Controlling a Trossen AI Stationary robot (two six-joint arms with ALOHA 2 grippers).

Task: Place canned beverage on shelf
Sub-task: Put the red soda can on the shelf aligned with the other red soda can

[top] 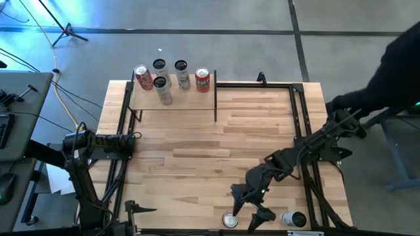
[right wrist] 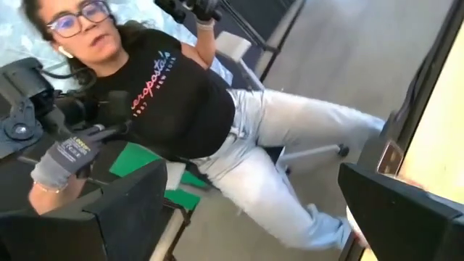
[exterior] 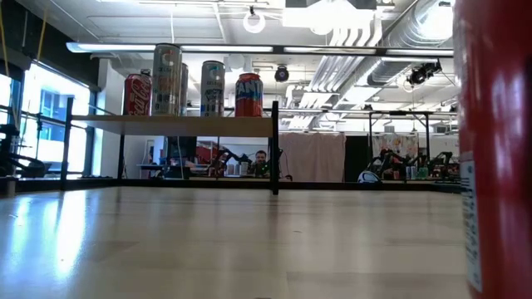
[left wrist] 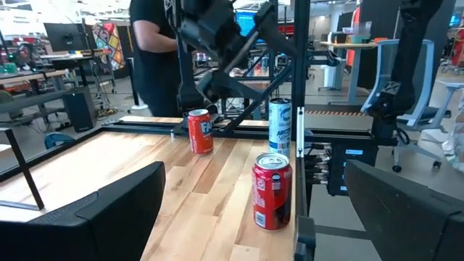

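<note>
The right gripper [top: 252,213] hangs with its fingers spread wide and nothing between them, at the table's near edge [top: 197,231]. Just beside it, toward the left arm, a red can [top: 230,219] stands upright, its silver top facing up and its long axis vertical. On the gripper's other side a silver-and-blue can [top: 293,219] stands by the black frame rail [top: 308,164]. Ahead of the gripper a broad stretch of bare plank runs to the far edge, where the shelf [top: 174,96] stands, well apart from it; its pale board between thin black posts already carries five upright cans [top: 172,77]. The left gripper [top: 130,145] waits at the table's left side, fingers spread and holding nothing. A person [right wrist: 181,101] sits beyond the right edge.
</note>
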